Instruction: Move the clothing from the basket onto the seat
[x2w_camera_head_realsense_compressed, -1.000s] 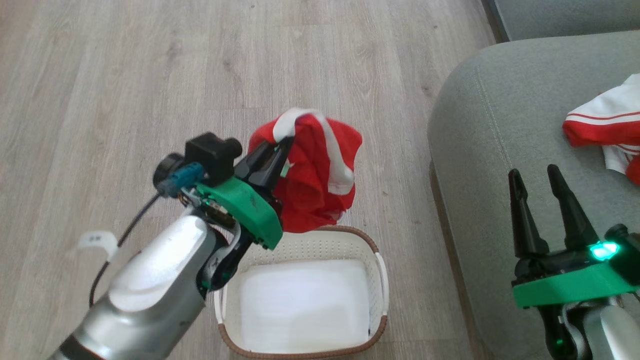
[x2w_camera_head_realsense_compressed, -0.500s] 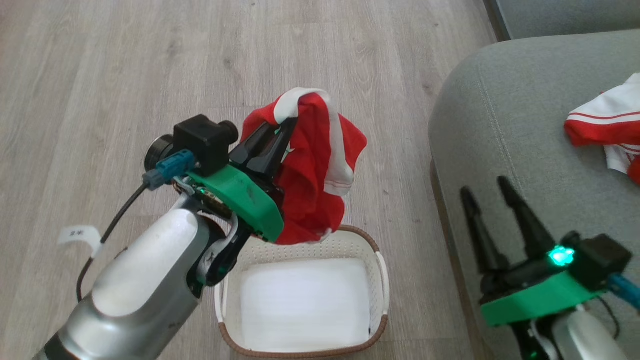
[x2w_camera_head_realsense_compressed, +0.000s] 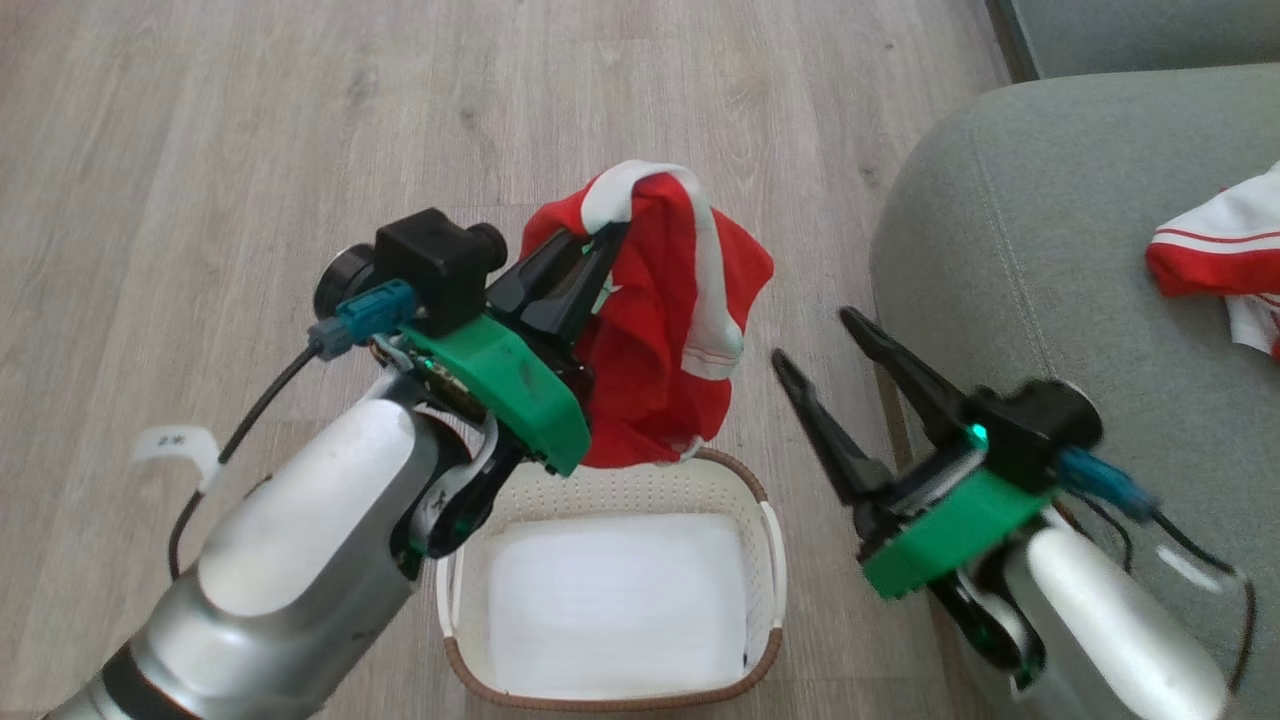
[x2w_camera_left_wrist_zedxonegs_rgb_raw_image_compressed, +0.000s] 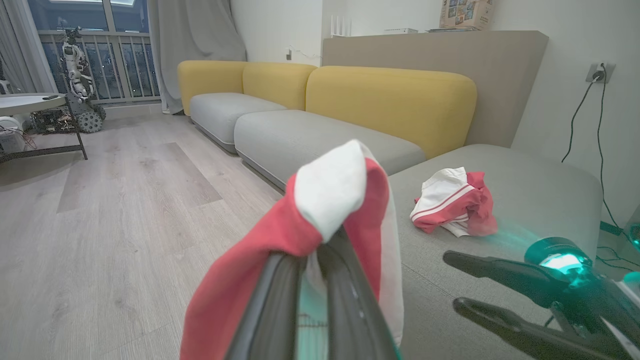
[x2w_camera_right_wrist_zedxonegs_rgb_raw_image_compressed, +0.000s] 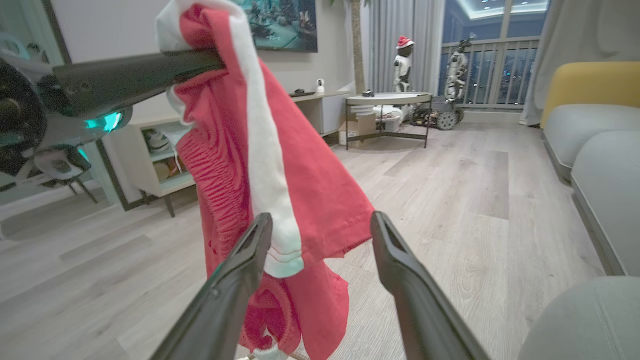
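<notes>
The left gripper (x2w_camera_head_realsense_compressed: 600, 240) has its two long dark fingers pinched shut on the top fold of a soft red sportswear garment with a white band and white trim (x2w_camera_head_realsense_compressed: 660, 340). The cloth hangs straight down from the fingertips, long axis vertical. Its lower hem is just above the far rim of the small oval cream-white plastic basket with perforated walls and a brown woven-look rim (x2w_camera_head_realsense_compressed: 620, 490). No red cloth is left in the basket, just a flat white sheet lining its bottom (x2w_camera_head_realsense_compressed: 610, 600).

The right gripper (x2w_camera_head_realsense_compressed: 810, 335) is spread wide and holds nothing. It sits just beside the hanging cloth, on the robot's right, with its fingers aimed at it. In the right wrist view the lower part of the garment shows between those fingers, but I cannot tell whether they touch it.

The large grey-green fabric sofa seat with a stitched seam (x2w_camera_head_realsense_compressed: 1050, 250) lies further right, past the right gripper. So the held piece must go rightward, and the right arm is the nearer one to the seat. A second red-and-white striped garment (x2w_camera_head_realsense_compressed: 1215, 250) already lies bunched on that cushion.

Writing: a small white tag on the left arm's cable (x2w_camera_head_realsense_compressed: 172, 442) bears dark marks too small to read, and the printed box on the ledge behind the yellow sofa backs (x2w_camera_left_wrist_zedxonegs_rgb_raw_image_compressed: 462, 13) is not legible either
</notes>
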